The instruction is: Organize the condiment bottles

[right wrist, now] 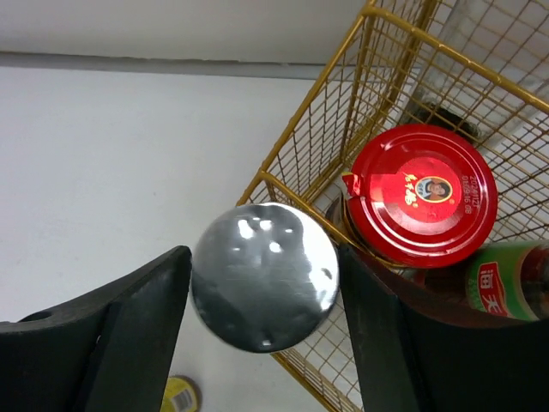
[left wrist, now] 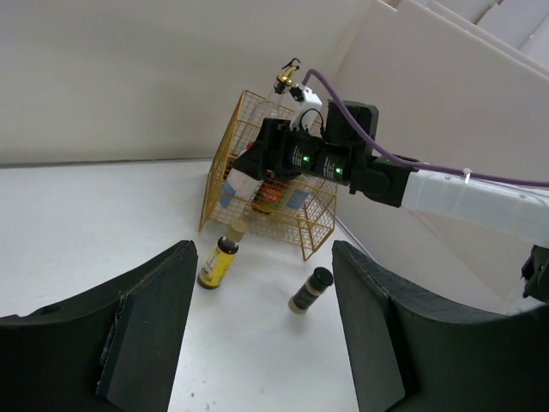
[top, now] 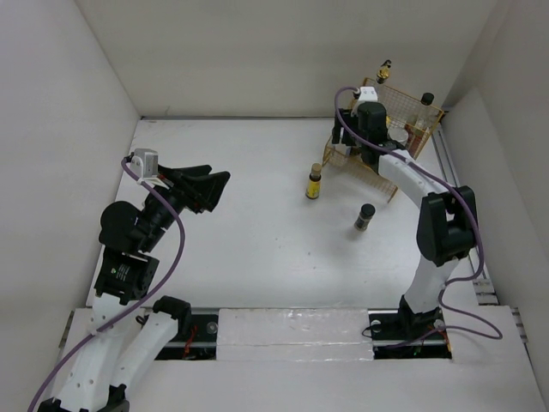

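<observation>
pinching a silver-capped jar (right wrist: 257,296) between the pads of the right gripper (right wrist: 264,257), hung right over the near rim of the gold wire basket (right wrist: 296,193). spread wide and holding nothing at the left gripper (left wrist: 262,253), which hovers above the table on the left, well apart from every bottle.

probably glass: stiff, smooth, breakable, and weighty for its size if full. best taken across the round body just below the cap, square on, since curved sides can twist out of flat pads (a knock against the wire seems the likeliest slip). same advice for the two upright on the table: a brown bottle with a yellow label (top: 315,182) and, near it, a small black-capped bottle (top: 365,215).

already in the basket, just beside the held jar: a red-lidded jar (right wrist: 425,193) and a green-labelled bottle (right wrist: 506,283).

readable writing is scarce. red lid: a small round portrait and a line of tiny print, illegible. green label: white chinese characters, cut off at the edge. yellow label: too small to read. held jar: white with blue patches, no words made out.
</observation>
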You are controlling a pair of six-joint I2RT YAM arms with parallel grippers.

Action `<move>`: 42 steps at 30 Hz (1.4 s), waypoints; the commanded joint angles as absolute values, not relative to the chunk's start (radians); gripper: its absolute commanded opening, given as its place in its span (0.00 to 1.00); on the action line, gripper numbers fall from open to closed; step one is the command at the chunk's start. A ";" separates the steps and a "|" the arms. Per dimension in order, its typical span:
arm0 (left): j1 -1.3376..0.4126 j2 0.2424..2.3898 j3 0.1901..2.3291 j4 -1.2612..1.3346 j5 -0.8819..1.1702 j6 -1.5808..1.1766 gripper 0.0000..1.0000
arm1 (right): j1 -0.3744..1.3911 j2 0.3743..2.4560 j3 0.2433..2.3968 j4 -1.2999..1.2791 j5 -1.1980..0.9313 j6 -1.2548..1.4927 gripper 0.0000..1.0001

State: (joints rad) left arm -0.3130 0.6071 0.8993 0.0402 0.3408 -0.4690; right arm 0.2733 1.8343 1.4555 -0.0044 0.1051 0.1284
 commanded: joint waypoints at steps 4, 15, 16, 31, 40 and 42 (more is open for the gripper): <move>-0.314 0.617 0.917 0.091 0.339 -0.465 0.60 | 0.273 1.813 1.457 0.080 0.078 0.138 0.91; -0.314 0.606 0.917 0.091 0.339 -0.465 0.60 | 0.313 1.577 1.428 0.051 0.142 0.056 0.97; -0.314 0.606 0.917 0.091 0.330 -0.465 0.60 | 0.340 1.556 1.414 0.051 0.197 0.037 0.97; -0.314 0.604 0.917 0.071 0.305 -0.465 0.35 | 0.555 1.465 1.022 0.149 0.196 0.049 0.92; -0.314 0.614 0.917 0.080 0.313 -0.465 0.41 | 0.546 1.649 1.112 0.179 0.158 0.049 0.76; -0.314 0.614 0.917 0.080 0.304 -0.465 0.41 | 0.546 1.658 1.123 0.190 0.158 0.058 0.62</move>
State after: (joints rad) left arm -0.3130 0.6121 0.8993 0.0399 0.3061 -0.4690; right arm 0.5522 1.6581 1.0653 0.1089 0.1745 0.0460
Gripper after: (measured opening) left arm 0.405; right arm 0.652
